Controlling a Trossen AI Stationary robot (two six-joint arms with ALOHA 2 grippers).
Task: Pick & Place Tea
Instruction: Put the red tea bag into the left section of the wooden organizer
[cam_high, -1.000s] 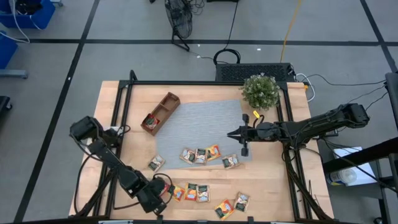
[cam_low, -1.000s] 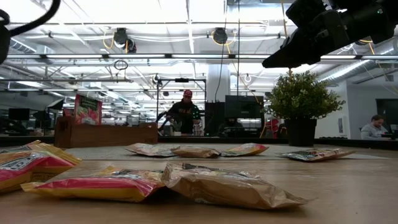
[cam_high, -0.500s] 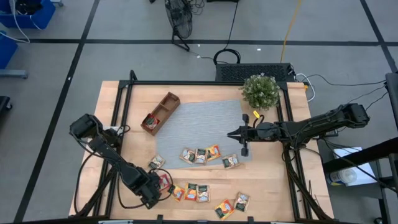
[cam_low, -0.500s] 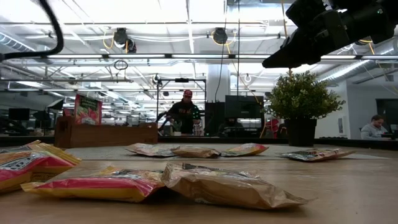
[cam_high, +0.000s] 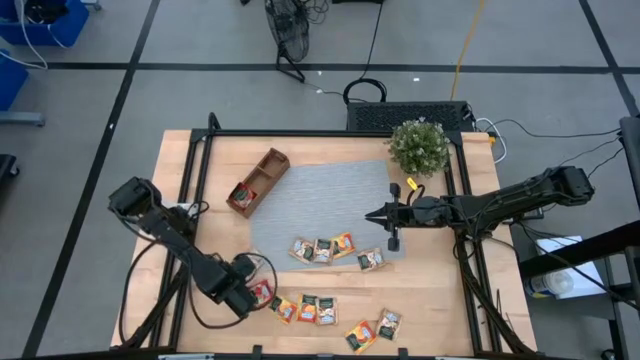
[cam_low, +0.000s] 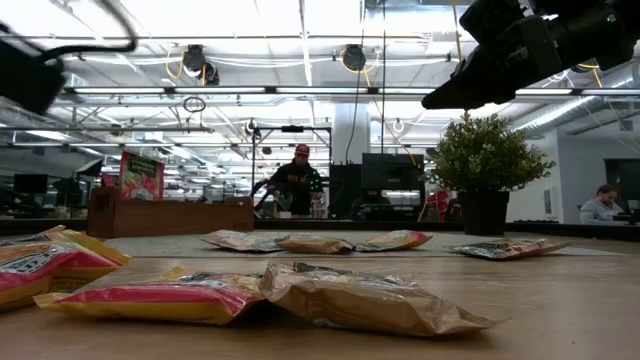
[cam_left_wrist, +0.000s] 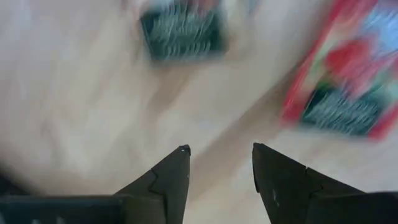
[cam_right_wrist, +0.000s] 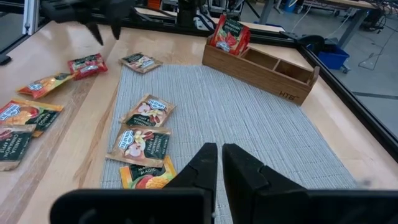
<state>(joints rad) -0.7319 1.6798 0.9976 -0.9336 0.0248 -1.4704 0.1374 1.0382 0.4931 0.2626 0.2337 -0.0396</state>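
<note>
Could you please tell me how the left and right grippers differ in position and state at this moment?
The left gripper sits low over bare wood beside a red sachet at the table's near edge; the right gripper hangs above the grey mat. The left jaws stand open; the right jaws are shut. Both are dark, two-fingered and hold nothing.

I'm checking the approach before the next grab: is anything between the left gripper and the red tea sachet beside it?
Nothing visible. The left gripper is open over bare wood, and the red sachet lies right beside it with only table between. The right gripper waits shut over the mat.
</note>
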